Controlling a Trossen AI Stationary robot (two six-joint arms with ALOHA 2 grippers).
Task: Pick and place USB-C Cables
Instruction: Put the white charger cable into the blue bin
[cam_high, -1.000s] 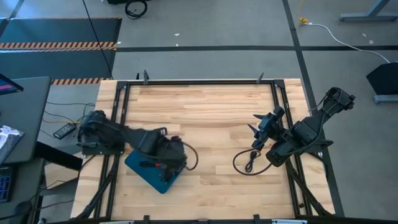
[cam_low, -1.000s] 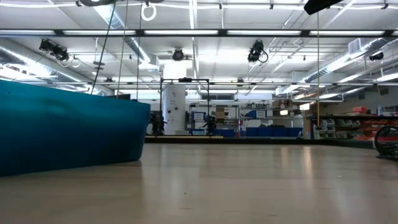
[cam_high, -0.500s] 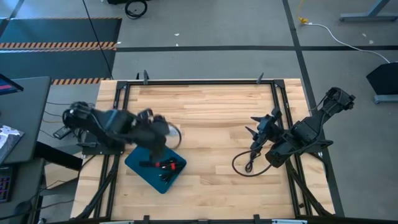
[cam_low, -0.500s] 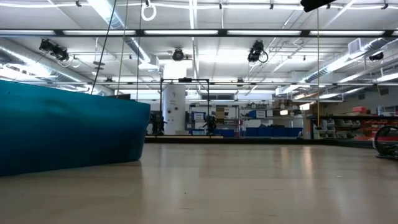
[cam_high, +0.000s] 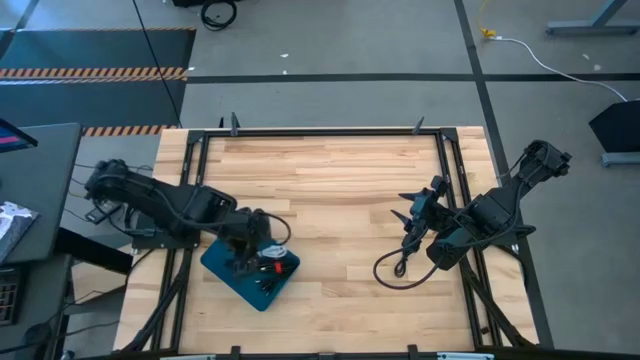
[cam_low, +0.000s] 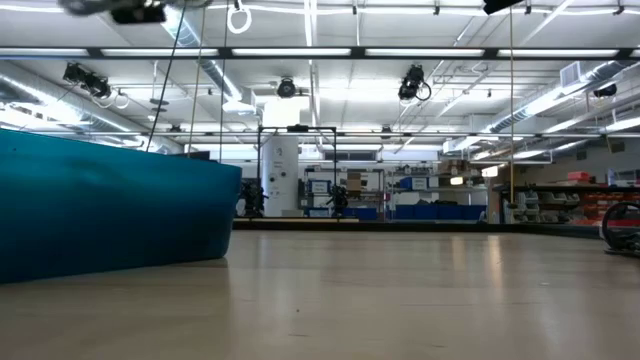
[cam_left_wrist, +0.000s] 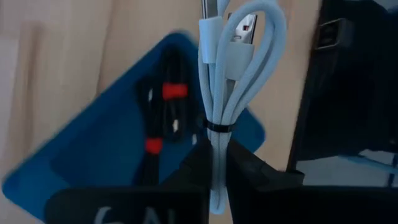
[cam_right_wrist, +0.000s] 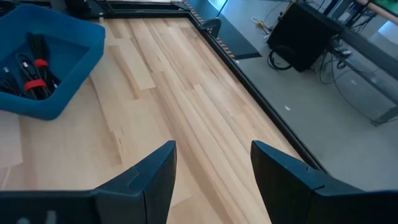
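Observation:
A blue tray (cam_high: 228, 268) sits at the table's near left and also shows in the left wrist view (cam_left_wrist: 93, 155), the right wrist view (cam_right_wrist: 68, 37) and the low view (cam_low: 100, 210). Black cables with red bands (cam_high: 268, 268) lie inside it (cam_left_wrist: 163, 118) (cam_right_wrist: 32, 70). My left gripper (cam_high: 246, 252) (cam_left_wrist: 216, 149) is above the tray, shut on the white-grey cable bundle (cam_left_wrist: 242, 68) (cam_high: 276, 234). My right gripper (cam_high: 414, 214) (cam_right_wrist: 211, 180) waits open over the table's right side, holding nothing. My left gripper pinches the white-grey bundle between its two fingers (cam_left_wrist: 193, 163). The fingers sit on the stretch just below the bundle's thin black tie (cam_left_wrist: 215, 133). The looped end with the plug (cam_left_wrist: 244, 28) sticks out past the fingertips, over the tray's edge. The bundle looks lifted clear of the tray.
A loop of thick black cable (cam_high: 392, 266) lies on the wood by the right arm's base. Black frame rails (cam_high: 320, 131) run along the table's edges. Bare wood (cam_high: 340, 190) lies between the two arms.
My left arm has swung fast, with blur. Its gripper went from over the tray toward the far edge and is now back above the tray, carrying the white-grey bundle. The arm's rear part has moved toward the table's left edge.

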